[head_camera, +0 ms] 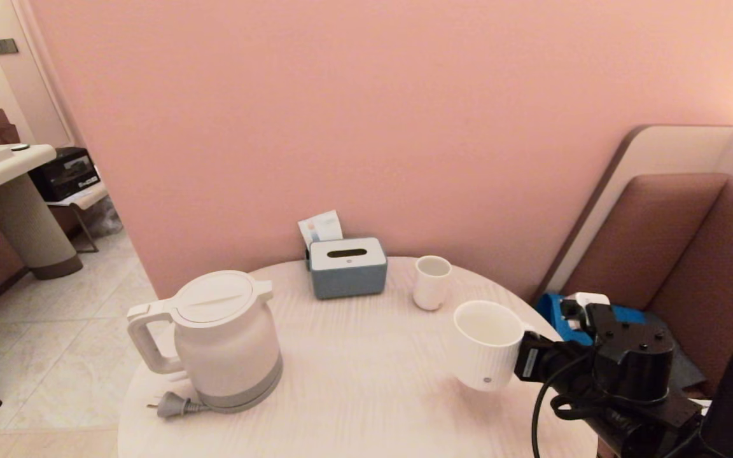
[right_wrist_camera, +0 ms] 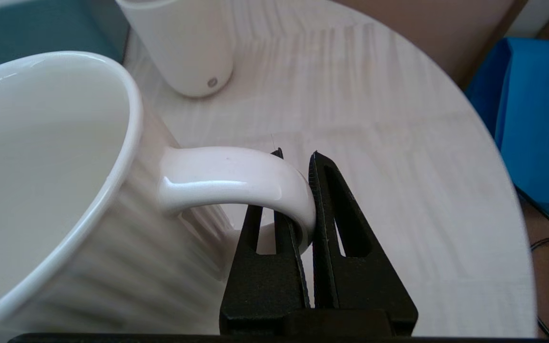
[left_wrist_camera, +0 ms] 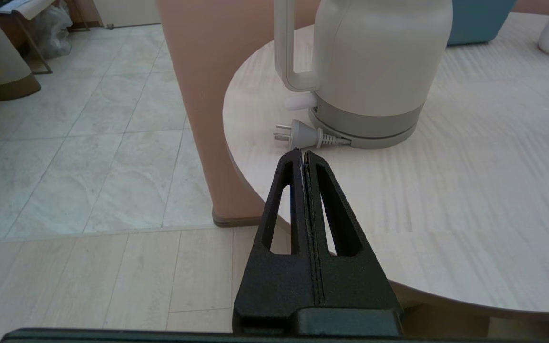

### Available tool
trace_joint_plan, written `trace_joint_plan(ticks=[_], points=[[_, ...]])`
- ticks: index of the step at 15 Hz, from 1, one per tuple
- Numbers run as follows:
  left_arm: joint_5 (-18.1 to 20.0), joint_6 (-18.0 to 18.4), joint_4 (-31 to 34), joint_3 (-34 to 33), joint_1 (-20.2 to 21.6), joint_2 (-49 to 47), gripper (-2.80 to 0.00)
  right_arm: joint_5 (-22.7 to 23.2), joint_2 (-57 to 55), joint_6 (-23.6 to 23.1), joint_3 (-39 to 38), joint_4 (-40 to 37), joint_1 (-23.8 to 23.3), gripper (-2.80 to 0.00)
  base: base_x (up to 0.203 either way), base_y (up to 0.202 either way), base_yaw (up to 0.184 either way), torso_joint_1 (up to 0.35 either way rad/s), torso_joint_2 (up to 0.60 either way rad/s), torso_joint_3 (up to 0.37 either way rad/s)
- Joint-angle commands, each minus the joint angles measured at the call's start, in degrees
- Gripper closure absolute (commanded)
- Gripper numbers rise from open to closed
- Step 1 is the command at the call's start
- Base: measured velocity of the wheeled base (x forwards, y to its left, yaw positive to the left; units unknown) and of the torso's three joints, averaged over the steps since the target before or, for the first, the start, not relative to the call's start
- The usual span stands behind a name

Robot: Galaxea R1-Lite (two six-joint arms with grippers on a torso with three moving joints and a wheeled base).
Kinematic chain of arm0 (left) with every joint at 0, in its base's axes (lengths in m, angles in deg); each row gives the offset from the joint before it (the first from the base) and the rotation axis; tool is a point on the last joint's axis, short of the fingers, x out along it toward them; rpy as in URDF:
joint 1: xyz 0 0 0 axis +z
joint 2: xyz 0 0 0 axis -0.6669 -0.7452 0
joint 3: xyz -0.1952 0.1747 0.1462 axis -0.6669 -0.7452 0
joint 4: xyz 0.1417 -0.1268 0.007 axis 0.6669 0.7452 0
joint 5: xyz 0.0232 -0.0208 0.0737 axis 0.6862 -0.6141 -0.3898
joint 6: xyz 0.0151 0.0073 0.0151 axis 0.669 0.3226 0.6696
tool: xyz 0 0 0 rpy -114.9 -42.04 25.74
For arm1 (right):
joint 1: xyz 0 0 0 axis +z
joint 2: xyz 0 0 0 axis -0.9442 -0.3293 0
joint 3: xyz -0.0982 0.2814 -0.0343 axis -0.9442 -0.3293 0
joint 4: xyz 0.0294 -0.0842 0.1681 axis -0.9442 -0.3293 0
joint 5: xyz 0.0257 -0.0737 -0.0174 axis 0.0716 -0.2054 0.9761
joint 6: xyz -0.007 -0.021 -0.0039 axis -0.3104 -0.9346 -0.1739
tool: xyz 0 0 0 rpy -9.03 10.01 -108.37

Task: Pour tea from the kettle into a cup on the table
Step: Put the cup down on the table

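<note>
Right gripper holds the cup by its handle; the kettle stands on its base at the table's left.

Head view: the right gripper (head_camera: 527,356) has the cup (head_camera: 485,344) by its side handle, at the right side of the table (head_camera: 366,381), tilted, dot mark low on its wall; whether it touches the tabletop cannot be told. The kettle (head_camera: 217,337) stands upright at the left, lid on, handle facing left, with a plug (head_camera: 172,403) lying beside its base. A blue-grey tissue box (head_camera: 347,267) and a smaller handleless cup (head_camera: 432,282) stand at the back.
Left wrist view: the left gripper (left_wrist_camera: 303,155) hangs off the table's near-left edge, fingers pressed together, holding nothing, pointing toward the plug and kettle.
Right wrist view: the black fingers (right_wrist_camera: 336,228) are clamped on the handle loop, one inside it and one outside. The cup is empty.
</note>
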Motion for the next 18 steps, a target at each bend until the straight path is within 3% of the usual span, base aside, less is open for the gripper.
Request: trace_joint_plan(ticks=[1, 18], points=[[-0.02, 0.02, 0.02, 0.03, 0.01, -0.05, 0.0, -0.71, -6.78, -0.18, -1.21, 3.96, 0.48, 0.0, 0.0, 0.0, 0.0, 0.0, 0.0, 0.0], [-0.02, 0.02, 0.02, 0.03, 0.01, -0.05, 0.0, -0.29, -12.76, -1.23, 2.03, 4.57, 1.52, 0.0, 0.0, 0.0, 0.0, 0.0, 0.0, 0.0]])
